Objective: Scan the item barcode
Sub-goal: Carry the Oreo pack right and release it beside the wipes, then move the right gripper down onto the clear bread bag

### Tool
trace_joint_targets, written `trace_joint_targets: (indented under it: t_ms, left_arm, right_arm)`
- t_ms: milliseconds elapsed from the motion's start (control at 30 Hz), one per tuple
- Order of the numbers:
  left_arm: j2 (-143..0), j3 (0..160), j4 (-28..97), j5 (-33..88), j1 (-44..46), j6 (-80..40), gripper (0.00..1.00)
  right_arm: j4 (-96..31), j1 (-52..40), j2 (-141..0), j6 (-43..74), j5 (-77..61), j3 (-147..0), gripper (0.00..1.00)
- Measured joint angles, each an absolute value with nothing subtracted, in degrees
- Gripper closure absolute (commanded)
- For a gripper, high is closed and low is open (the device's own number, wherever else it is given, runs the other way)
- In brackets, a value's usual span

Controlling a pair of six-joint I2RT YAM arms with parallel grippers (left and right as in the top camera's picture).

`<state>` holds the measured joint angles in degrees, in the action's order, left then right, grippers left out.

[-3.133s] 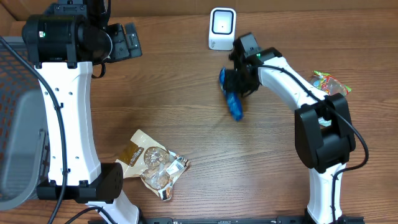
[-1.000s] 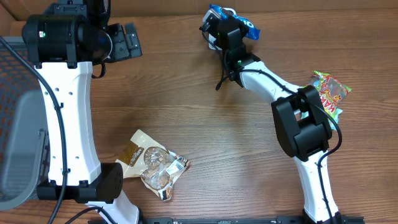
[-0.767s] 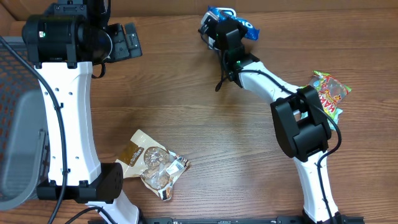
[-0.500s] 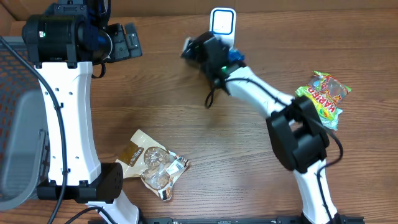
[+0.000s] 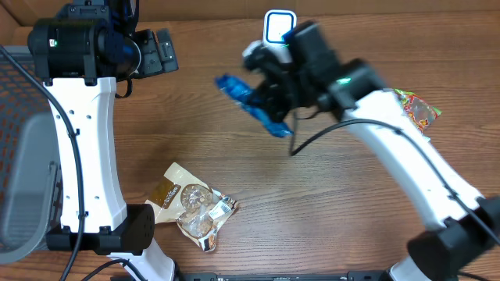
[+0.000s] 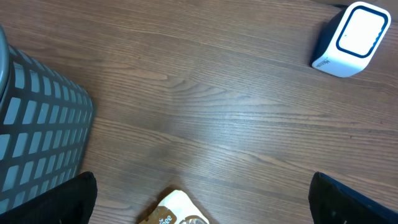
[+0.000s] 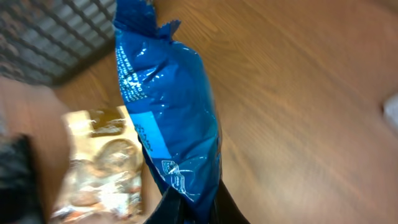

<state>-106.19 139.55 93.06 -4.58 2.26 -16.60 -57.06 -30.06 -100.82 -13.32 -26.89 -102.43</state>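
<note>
The blue packet is pinched near its middle by the right gripper, whose fingers are closed tightly on it. It is held near the scanner, in front of it and to its left. The scanner's lower part is hidden by the blurred right arm. In the right wrist view the packet's white print is smeared, so whether a barcode is among it cannot be told. The left gripper is seen well left of the scanner, its fingers spread wide and cut off at the frame's corners. The candy bag, right of the scanner, is partly covered by the arm.
</note>
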Motion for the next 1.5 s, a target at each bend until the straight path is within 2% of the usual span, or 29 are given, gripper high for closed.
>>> trace_joint_targets:
  t_ms: [267, 400, 567, 700, 933, 1000, 1133, 1300, 1333, 1433, 1500]
  left_arm:
    - [-106.2, 139.5, 93.1, -4.6, 2.3, -16.6, 0.00]
    - [-106.2, 139.5, 93.1, -4.6, 2.3, -16.6, 0.00]
    - [-106.2, 139.5, 93.1, -4.6, 2.3, -16.6, 0.01]
    - [-106.2, 139.5, 93.1, -4.6, 2.3, -16.6, 0.00]
    - [-106.2, 139.5, 93.1, -4.6, 2.3, -16.6, 0.00]
    - [-106.2, 139.5, 93.1, -4.6, 2.3, -16.6, 0.00]
    - [-106.2, 139.5, 93.1, -4.6, 2.3, -16.6, 0.00]
    - [-106.2, 139.5, 93.1, -4.6, 2.3, -16.6, 0.00]
    - [-106.2, 139.5, 93.1, -4.6, 2.3, -16.6, 0.00]
    - [-106.2, 139.5, 93.1, -4.6, 2.3, -16.6, 0.00]
    - [-106.2, 139.5, 93.1, -4.6, 2.3, -16.6, 0.00]
  right_arm:
    - [-69.0, -12.3, -98.0, -4.8, -28.7, -102.5, 0.96]
    - [-72.6, -2.6, -98.1, 5.5, -15.9, -102.2, 0.96]
    - [-72.7, 4.1, -99.2, 16.7, -0.9, -98.4, 0.96]
    - [-72.3, 7.6, -102.5, 22.7, 4.7, -94.7, 0.88]
    - [-70.3, 12.7, -107.5, 27.2, 8.4, -92.6, 0.53]
    - [-70.5, 13.6, -107.5, 26.5, 7.7, -92.9, 0.49]
    - [-73.5, 13.6, -107.6, 23.3, 2.5, -98.0, 0.48]
    - [-74.7, 10.2, -107.6, 13.8, -14.8, -108.1, 0.47]
    - [-74.6, 9.1, -107.5, 12.3, -17.7, -108.7, 0.43]
    - [-74.9, 2.8, -107.5, 8.8, -25.3, -108.5, 0.23]
    - [-74.8, -2.0, -107.5, 7.3, -27.8, -107.1, 0.20]
